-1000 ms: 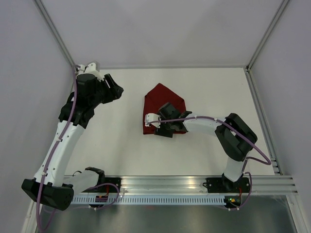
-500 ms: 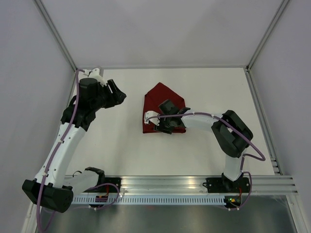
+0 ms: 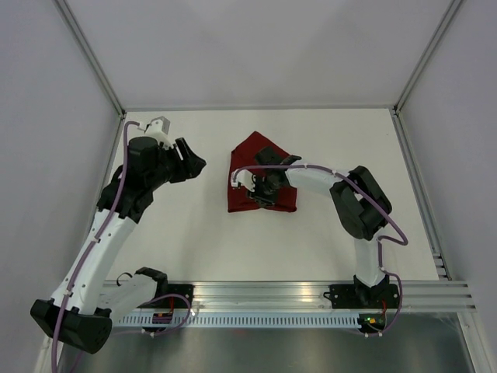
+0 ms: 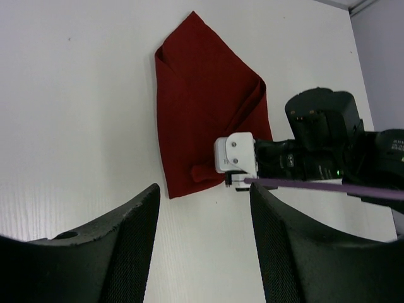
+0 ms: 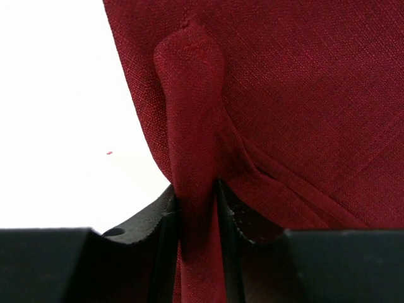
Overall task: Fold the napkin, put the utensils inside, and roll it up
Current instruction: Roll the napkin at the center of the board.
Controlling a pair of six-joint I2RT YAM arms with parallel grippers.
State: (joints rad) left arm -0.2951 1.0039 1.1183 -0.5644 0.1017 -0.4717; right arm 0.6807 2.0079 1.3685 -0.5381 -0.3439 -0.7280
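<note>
The dark red napkin (image 3: 256, 159) lies folded on the white table, also seen in the left wrist view (image 4: 202, 107) and filling the right wrist view (image 5: 284, 95). My right gripper (image 3: 260, 189) sits on its near part and is shut on a raised fold of the cloth (image 5: 192, 189). My left gripper (image 3: 192, 159) hangs open and empty to the left of the napkin, apart from it (image 4: 205, 252). The fork is hidden or out of view.
The table (image 3: 194, 225) is white, walled by grey panels at the back and both sides. A metal rail (image 3: 311, 299) with the arm bases runs along the near edge. The right arm (image 3: 349, 194) reaches in from the right.
My right gripper has hardly moved on the napkin, its wrist turning. My left gripper has shifted slightly right toward the napkin.
</note>
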